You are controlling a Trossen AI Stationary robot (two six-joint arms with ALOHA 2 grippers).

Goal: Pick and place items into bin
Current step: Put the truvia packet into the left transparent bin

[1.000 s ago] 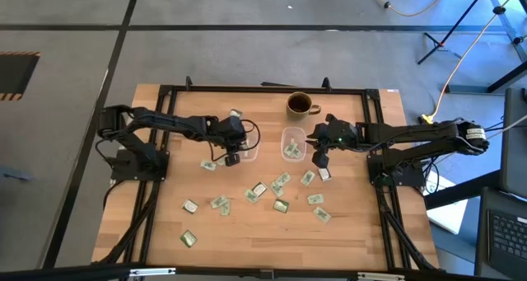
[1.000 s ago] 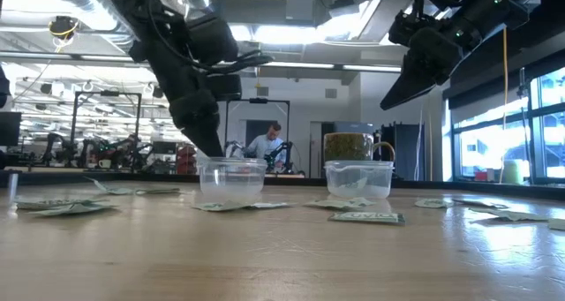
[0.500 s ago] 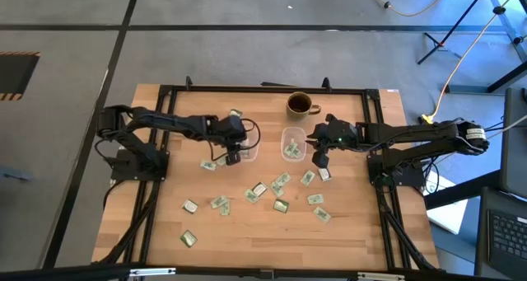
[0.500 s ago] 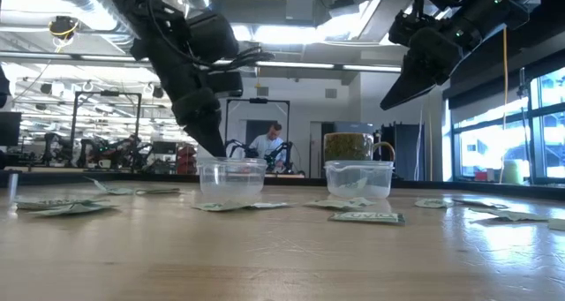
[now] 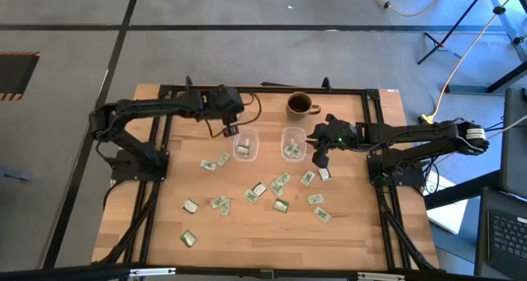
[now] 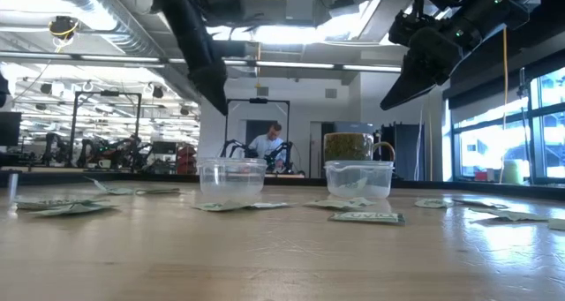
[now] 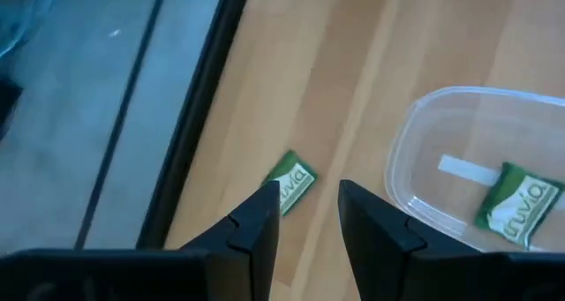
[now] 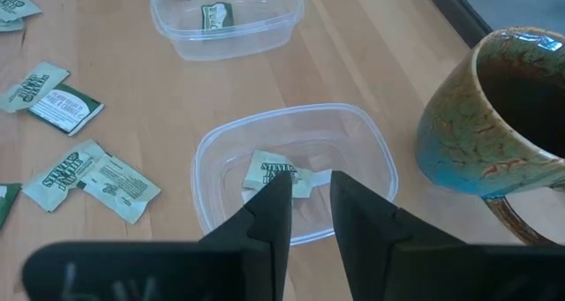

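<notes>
On the wooden worktop (image 5: pixel 156 231), seen from above, two clear bins sit side by side near the back: the left bin (image 5: pixel 245 144) and the right bin (image 5: pixel 293 143), with a brown mug (image 5: pixel 299 105) behind the right one. Each bin already holds at least one packet, so sorting appears underway but far from done. About a dozen pale green and white packets (image 5: pixel 280 182) lie flat and scattered in front of the bins, long axes pointing every which way. One packet (image 7: pixel 289 181) lies alone beside the left bin, its long axis diagonal to the worktop's edge. The left end effector (image 5: pixel 230 129) hangs raised just behind the left bin, fingers narrowly parted with nothing between them, probably lifted to clear the rim. The right end effector (image 5: pixel 319 157) hovers beside the right bin, fingers a slim gap apart and empty, angled down toward the packet (image 8: pixel 275 175) inside, likely poised there between picks.
</notes>
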